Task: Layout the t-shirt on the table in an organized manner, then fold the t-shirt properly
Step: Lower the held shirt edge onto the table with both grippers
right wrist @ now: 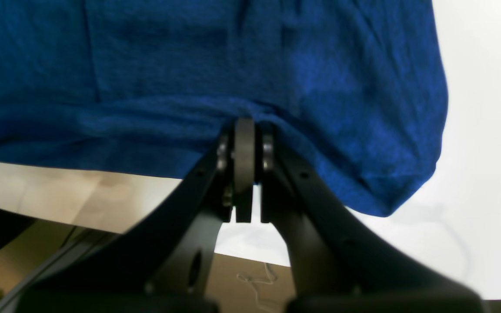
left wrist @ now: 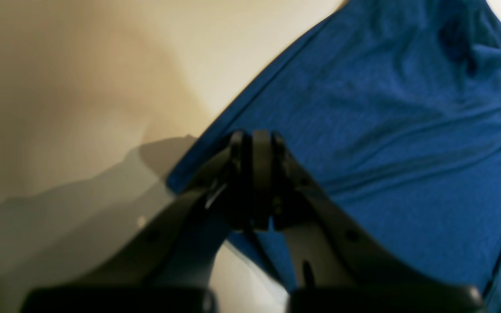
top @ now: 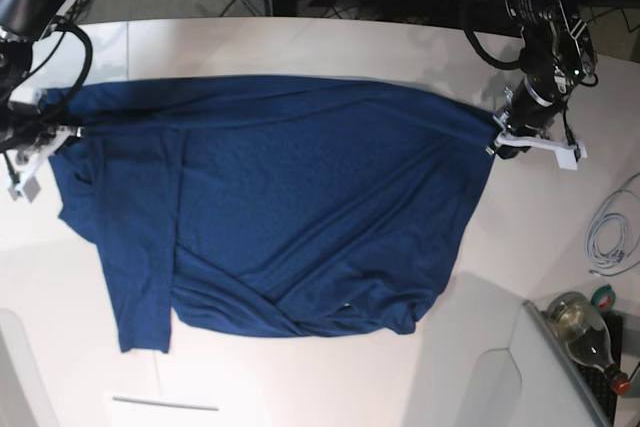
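Left wrist view: the left hand (left wrist: 255,143) is clenched on an edge of the t-shirt (left wrist: 389,130), above the desk (left wrist: 102,65).

Right wrist view: the right hand (right wrist: 245,130) pinches a bunched fold of cloth.

Base view: the t-shirt is stretched between both hands (lower part rumpled) across the white desk, bottle (top: 585,325) at the corner.
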